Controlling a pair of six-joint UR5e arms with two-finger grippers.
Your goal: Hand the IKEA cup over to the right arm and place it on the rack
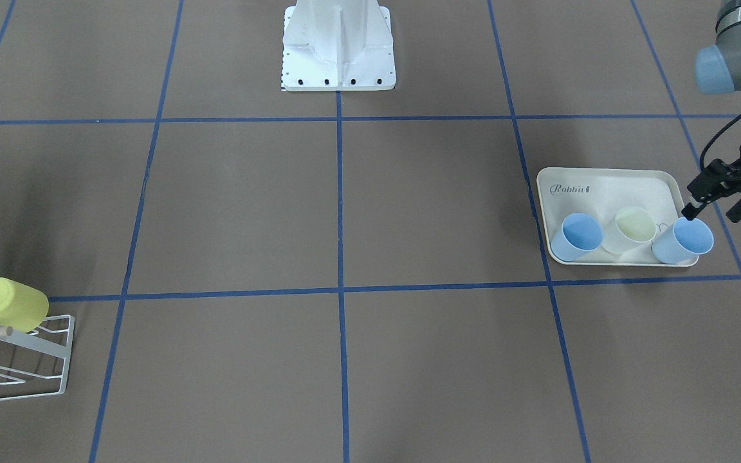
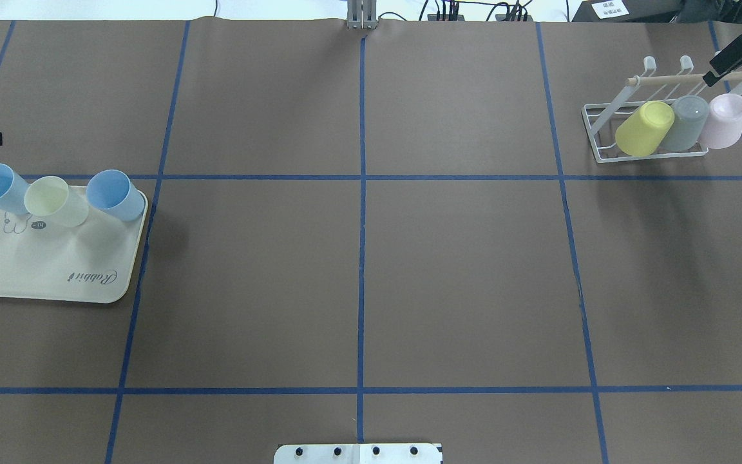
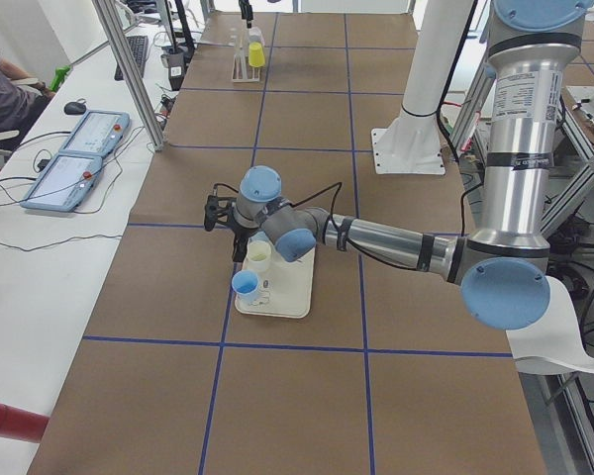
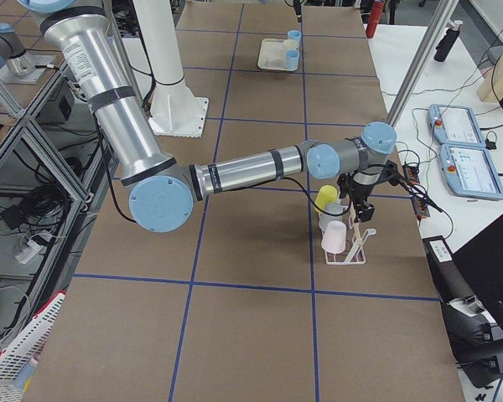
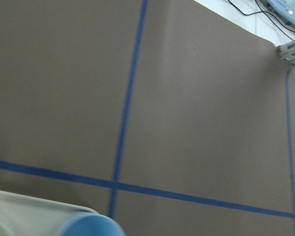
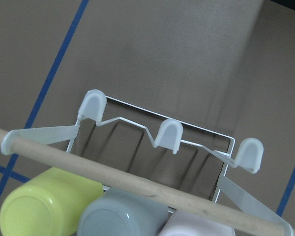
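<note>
Three IKEA cups stand upright on the cream rabbit-print tray (image 1: 602,172): a blue one (image 1: 579,236), a pale yellow one (image 1: 631,229) and a second blue one (image 1: 684,240). My left gripper (image 1: 716,209) hovers open and empty just beside and above that second blue cup. At the other end, the white wire rack (image 2: 603,138) with its wooden dowel (image 6: 113,174) holds a yellow cup (image 2: 646,127), a grey cup (image 2: 688,121) and a pink cup (image 2: 724,119), all tipped over. My right gripper (image 2: 732,58) is above the rack's far end; it is open and empty.
The robot's white base (image 1: 338,45) sits mid-table at the robot's edge. Blue tape lines grid the brown table. A side bench with tablets (image 3: 79,158) and a seated person (image 3: 0,94) lies beyond the table's far edge.
</note>
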